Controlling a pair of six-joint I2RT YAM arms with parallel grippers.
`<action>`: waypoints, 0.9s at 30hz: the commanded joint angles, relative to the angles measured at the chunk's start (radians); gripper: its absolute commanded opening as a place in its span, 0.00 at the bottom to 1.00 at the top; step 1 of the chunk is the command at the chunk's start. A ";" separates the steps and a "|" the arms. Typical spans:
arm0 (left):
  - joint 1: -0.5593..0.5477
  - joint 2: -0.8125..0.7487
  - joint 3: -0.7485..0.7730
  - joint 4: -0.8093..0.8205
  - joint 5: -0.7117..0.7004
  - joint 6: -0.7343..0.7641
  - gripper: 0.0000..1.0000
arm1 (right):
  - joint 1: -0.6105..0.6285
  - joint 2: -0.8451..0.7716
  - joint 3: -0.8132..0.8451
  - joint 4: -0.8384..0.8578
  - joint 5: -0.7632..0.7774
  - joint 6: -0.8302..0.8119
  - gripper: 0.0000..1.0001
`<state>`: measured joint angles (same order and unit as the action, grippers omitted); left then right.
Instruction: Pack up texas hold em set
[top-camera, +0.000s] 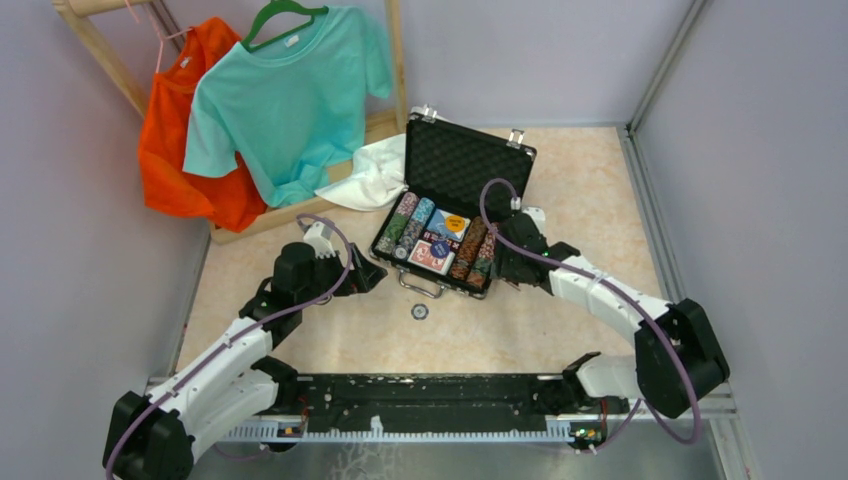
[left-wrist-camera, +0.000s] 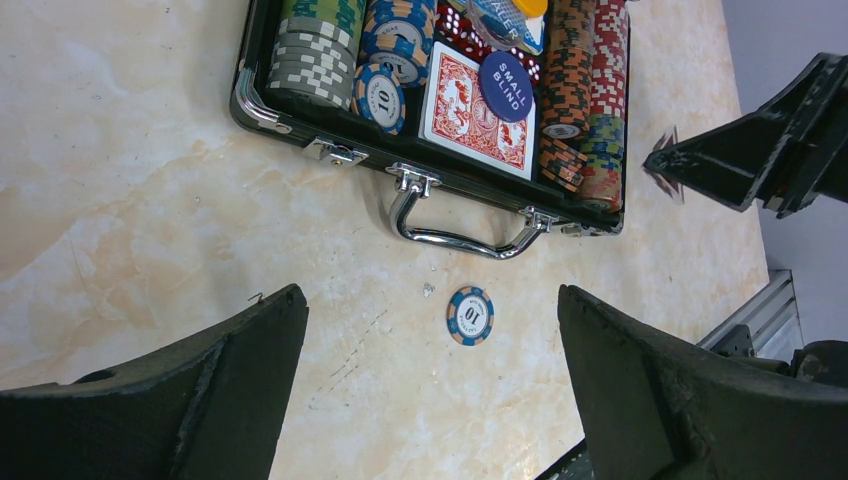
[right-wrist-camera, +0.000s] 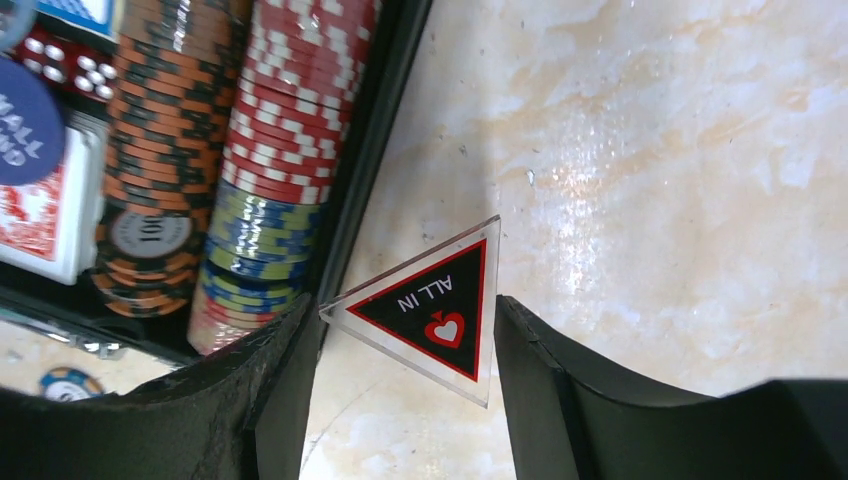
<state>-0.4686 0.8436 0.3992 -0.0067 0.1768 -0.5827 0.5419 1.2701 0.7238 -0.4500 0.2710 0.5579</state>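
The black case (top-camera: 466, 158) lies open mid-table, its tray holding rows of chips (left-wrist-camera: 312, 55), a red card deck (left-wrist-camera: 470, 120), a blue "small blind" button (left-wrist-camera: 505, 86) and red dice (right-wrist-camera: 62, 58). One loose blue chip marked 10 (left-wrist-camera: 470, 315) lies on the table in front of the case handle (left-wrist-camera: 460, 228). My left gripper (left-wrist-camera: 430, 296) hangs open to the left of that chip, empty. At the case's right front corner my right gripper (right-wrist-camera: 405, 306) is shut on a clear triangular "ALL IN" marker (right-wrist-camera: 438, 306), one corner against the left finger and one edge against the right.
A white cloth (top-camera: 375, 172) lies behind the case's left side. A teal shirt (top-camera: 285, 95) and an orange shirt (top-camera: 185, 140) hang on a wooden rack at the back left. Grey walls close in both sides. The arms' black base rail (top-camera: 420, 392) runs along the near edge.
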 joint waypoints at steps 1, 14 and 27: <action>0.003 -0.005 -0.008 0.026 -0.001 0.014 1.00 | 0.009 -0.032 0.092 -0.014 0.014 -0.021 0.57; 0.003 -0.015 -0.009 0.008 -0.016 0.018 1.00 | 0.009 0.217 0.365 0.036 -0.051 -0.087 0.57; 0.003 0.016 0.002 -0.009 -0.038 0.027 1.00 | 0.036 0.525 0.665 0.033 -0.110 -0.120 0.58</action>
<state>-0.4686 0.8471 0.3992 -0.0082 0.1539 -0.5724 0.5571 1.7405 1.3018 -0.4488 0.1814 0.4622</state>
